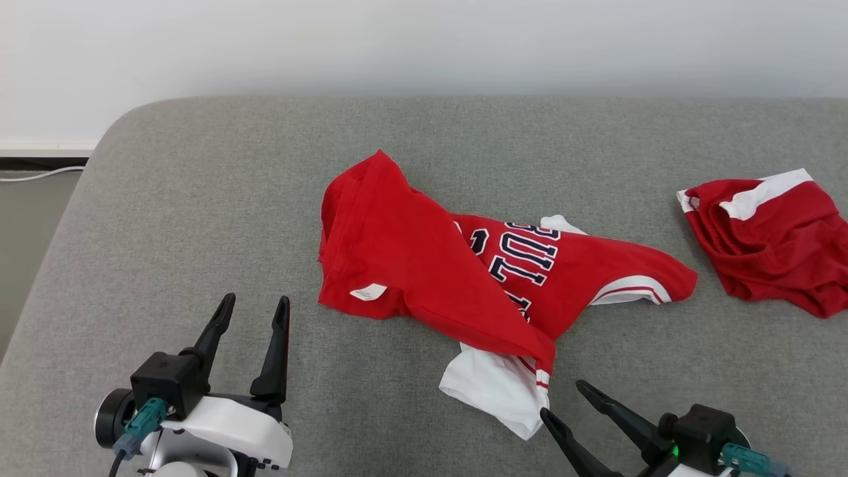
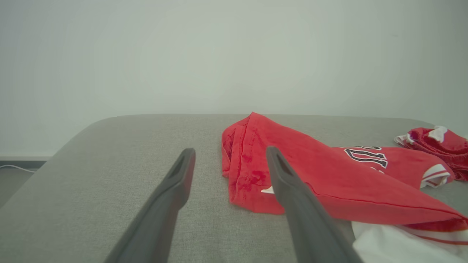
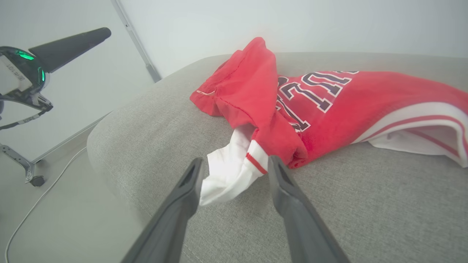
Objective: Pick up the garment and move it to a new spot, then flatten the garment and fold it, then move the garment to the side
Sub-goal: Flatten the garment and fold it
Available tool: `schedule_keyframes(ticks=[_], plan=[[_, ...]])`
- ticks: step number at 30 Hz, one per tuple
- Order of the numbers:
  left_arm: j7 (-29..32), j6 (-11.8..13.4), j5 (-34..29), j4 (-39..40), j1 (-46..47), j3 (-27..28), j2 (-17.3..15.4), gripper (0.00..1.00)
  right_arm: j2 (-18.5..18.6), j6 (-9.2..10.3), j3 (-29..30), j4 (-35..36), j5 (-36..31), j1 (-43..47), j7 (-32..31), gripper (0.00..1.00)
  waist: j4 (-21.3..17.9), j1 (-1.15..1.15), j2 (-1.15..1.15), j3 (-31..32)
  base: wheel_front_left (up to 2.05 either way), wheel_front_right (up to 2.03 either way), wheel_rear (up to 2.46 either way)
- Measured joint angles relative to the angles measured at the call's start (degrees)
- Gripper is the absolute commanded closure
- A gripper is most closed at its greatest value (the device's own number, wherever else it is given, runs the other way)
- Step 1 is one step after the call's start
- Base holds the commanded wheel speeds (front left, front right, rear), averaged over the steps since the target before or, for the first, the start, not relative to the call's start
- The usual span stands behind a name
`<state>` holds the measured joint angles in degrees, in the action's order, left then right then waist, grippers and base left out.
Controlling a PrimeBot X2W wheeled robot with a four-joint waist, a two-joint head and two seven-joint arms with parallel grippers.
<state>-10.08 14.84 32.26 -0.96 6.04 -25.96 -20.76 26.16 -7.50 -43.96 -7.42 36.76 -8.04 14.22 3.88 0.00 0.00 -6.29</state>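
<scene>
Garment (image 1: 424, 265), a red jersey with white trim and dark lettering, lies crumpled about midway along the grey mattress (image 1: 199, 218), well clear of its rounded far-left corner. One red panel is folded over the lettering, and a white sleeve (image 1: 493, 391) spills out toward the near edge.

The right gripper (image 1: 560, 397) hangs at that sleeve with its jaws spread. In the right wrist view the white cloth lies in the gap between the tips, meeting the left one, but nothing is pinched.

The left gripper (image 1: 256, 299) hovers over bare mattress just beside the garment's left end, jaws spread wide and apart from the cloth.

A second red-and-white garment (image 1: 768, 245) lies bunched toward the right edge, apart from the first.
</scene>
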Motion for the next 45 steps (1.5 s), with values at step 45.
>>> schedule_keyframes(ticks=[45], plan=[[0.6, 3.2, 0.2, -0.8, -7.1, 0.2, -2.4, 0.0, -17.4, 0.0, 30.7, 0.4, -21.3, 18.9, 0.0, 0.0, -1.5, 0.0, 0.0, 6.8, 0.0, 0.0, 0.0]])
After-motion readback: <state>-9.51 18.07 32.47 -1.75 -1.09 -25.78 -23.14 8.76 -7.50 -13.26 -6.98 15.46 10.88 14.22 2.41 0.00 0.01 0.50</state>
